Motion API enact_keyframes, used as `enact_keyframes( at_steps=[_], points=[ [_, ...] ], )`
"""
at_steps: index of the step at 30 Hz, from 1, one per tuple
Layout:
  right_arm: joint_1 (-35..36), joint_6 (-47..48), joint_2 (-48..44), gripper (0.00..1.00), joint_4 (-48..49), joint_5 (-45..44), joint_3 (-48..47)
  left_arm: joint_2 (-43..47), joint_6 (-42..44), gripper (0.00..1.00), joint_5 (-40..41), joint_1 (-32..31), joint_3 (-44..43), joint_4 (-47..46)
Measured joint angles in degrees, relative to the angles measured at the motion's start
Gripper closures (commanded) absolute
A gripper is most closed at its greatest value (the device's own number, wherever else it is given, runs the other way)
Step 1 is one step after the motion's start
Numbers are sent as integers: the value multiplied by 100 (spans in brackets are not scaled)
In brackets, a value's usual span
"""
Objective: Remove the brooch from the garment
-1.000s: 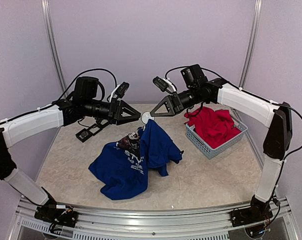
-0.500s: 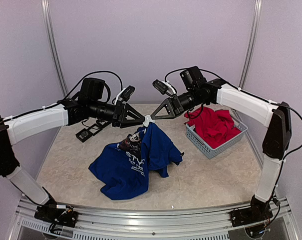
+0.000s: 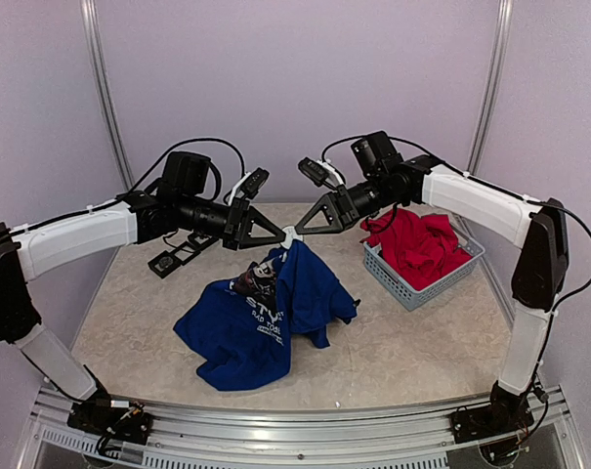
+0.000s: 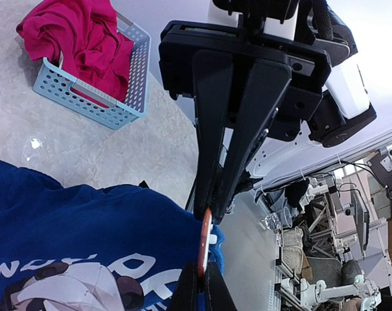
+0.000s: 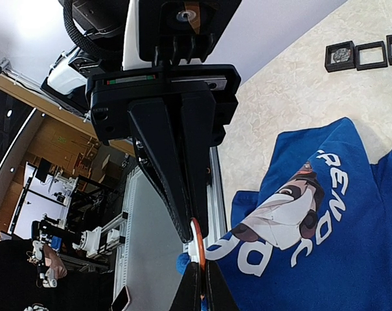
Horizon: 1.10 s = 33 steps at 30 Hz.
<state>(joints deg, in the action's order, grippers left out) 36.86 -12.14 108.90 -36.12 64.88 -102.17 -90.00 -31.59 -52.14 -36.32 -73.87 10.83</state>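
We record a pale stone-patterned table (image 3: 422, 342) enclosed by lilac walls. The left arm (image 3: 75, 239) and right arm (image 3: 481, 205) reach inward from either side and meet tip to tip above the middle of the table.

The shirt (image 3: 246, 332), royal blue with white lettering and a dark graphic, lies crumpled at the table's centre. One fold is drawn up into a peak that ends at the meeting point of the two arms; the remainder rests on the surface.

A light-blue perforated basket (image 3: 412, 288) stands at the right rear, well apart from the shirt. It holds a bunched red garment (image 3: 417, 244).

The left gripper (image 4: 199, 288) has its fingers pressed together, nipping one edge of the brooch. The right gripper (image 5: 197, 291) is likewise closed, nipping the opposite edge, so the two tips face each other with the piece between them. We cannot tell how much cloth either one catches with it.

Three small black square frames (image 5: 357, 55) lie in a row at the left rear of the table, clear of the shirt.

The brooch (image 5: 197, 236) is a small white disc with an orange rim, seen edge-on from both wrists. It sits at the top of the raised fold, off the table, touching the blue cloth.
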Motion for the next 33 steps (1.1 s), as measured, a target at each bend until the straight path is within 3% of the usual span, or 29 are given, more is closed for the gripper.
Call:
enact_keyframes(
  at_steps=[4,6,9,16,33],
  points=[
    [-4,-70,0,43,57,-22,0,-4,-13,100,13,0,2,-13],
    [-4,-107,0,31,173,-17,7,-2,-72,100,39,4,28,-79],
    [-2,-271,-72,24,555,0,243,17,-208,100,57,48,127,-284],
    [20,-975,-313,26,1672,52,1182,37,-417,100,61,140,166,-592],
    [101,-1803,-313,63,2815,186,1303,37,-461,100,0,164,166,-660]
  ],
)
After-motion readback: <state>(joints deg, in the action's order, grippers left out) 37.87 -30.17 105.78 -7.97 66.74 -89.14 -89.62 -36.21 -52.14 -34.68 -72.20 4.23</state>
